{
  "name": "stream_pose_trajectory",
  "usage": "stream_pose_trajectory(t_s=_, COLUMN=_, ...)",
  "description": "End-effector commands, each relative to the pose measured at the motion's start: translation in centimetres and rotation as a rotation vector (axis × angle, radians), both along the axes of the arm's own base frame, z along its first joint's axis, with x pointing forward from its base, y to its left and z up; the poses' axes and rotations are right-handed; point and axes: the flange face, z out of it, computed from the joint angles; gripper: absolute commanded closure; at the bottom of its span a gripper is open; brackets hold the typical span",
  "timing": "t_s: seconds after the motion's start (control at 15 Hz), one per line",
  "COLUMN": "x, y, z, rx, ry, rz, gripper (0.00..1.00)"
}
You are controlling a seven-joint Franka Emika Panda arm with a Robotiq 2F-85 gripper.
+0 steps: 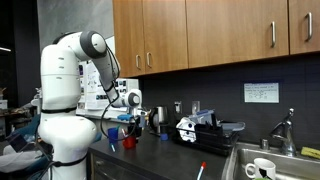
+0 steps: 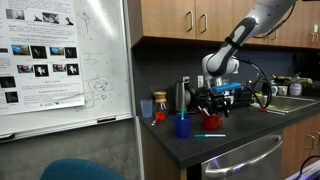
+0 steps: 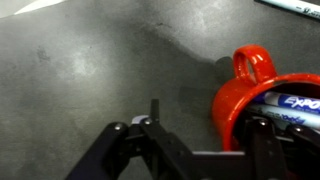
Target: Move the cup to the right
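Note:
The red cup (image 3: 240, 100) is at the right of the wrist view, with a small loop on its rim and an Expo marker (image 3: 290, 103) inside. It stands on the dark counter in both exterior views (image 1: 128, 141) (image 2: 211, 122). My gripper (image 3: 210, 128) is open and low over the cup. Its left finger is outside the cup and its right finger is over the cup's opening, so the cup's wall lies between the fingers. In both exterior views the gripper (image 1: 127, 124) (image 2: 210, 107) hangs right above the cup. I cannot tell if a finger touches the cup.
A blue cup (image 2: 183, 125) stands close beside the red cup. A glass coffee maker with a tan collar (image 2: 147, 107) and a steel kettle (image 2: 160, 100) stand behind. A marker (image 2: 210, 135) lies on the counter in front. A sink (image 1: 240, 160) holds a white mug (image 1: 263, 168). A whiteboard (image 2: 60, 60) stands nearby.

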Motion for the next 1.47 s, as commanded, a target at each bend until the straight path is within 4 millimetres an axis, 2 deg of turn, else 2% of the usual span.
stream_pose_trajectory(t_s=0.0, x=0.2, y=0.2, z=-0.2, rx=0.015, ry=0.005, rz=-0.010, gripper=0.63)
stream_pose_trajectory(t_s=0.2, x=0.0, y=0.4, z=-0.1, rx=0.010, ry=0.004, rz=-0.004, gripper=0.88)
stream_pose_trajectory(t_s=0.33, x=-0.1, y=0.5, z=0.1, rx=0.007, ry=0.003, rz=0.002, gripper=0.99)
stream_pose_trajectory(t_s=0.6, x=-0.3, y=1.0, z=1.3, rx=0.005, ry=-0.010, rz=0.031, gripper=0.98)
stream_pose_trajectory(t_s=1.4, x=-1.2, y=0.4, z=9.1, rx=0.022, ry=-0.098, rz=0.098, gripper=0.98)
